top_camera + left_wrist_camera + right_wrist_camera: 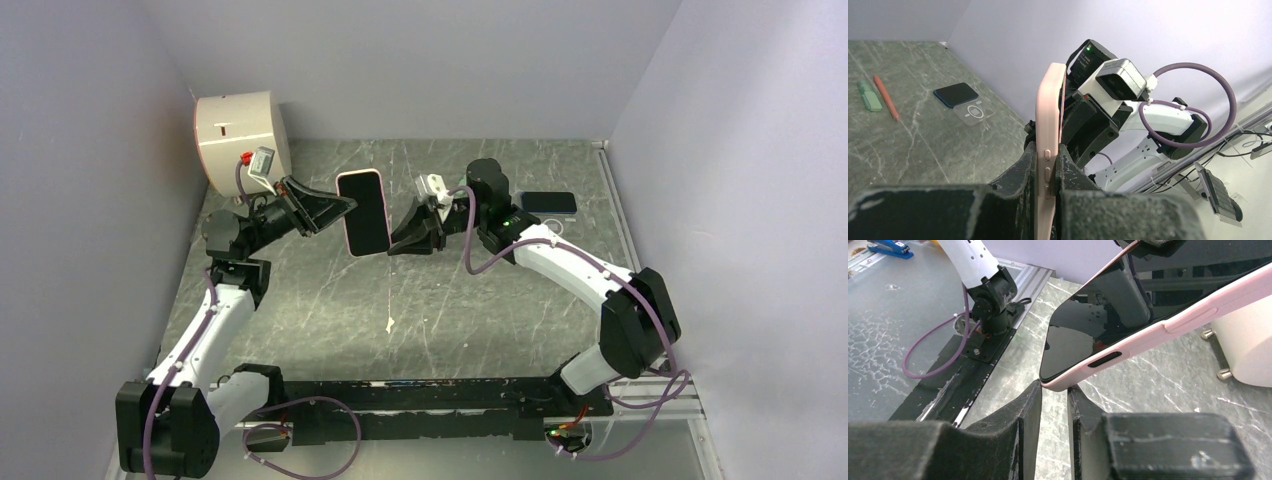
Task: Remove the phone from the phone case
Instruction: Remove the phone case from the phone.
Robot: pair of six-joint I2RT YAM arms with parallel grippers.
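Both sides of phone case [1049, 115] tight in left claw [1047, 167]; right claw [1054, 395] ajar.

The pink phone case [1218, 302] slants across the upper right with the phone [1083, 330] in it, dark screen showing. Its lowest corner sits just over the tips of the right end effector [1054, 390], whose two black fingers stand a narrow gap apart. Left of the phone case a white arm's black base [993, 295] is bolted to a black rail [948, 390], a blue stapler [890, 247] lies far to its upper left, a white round container [1248, 350] stands at its right, and the veined tabletop [1158, 390] lies beneath it.
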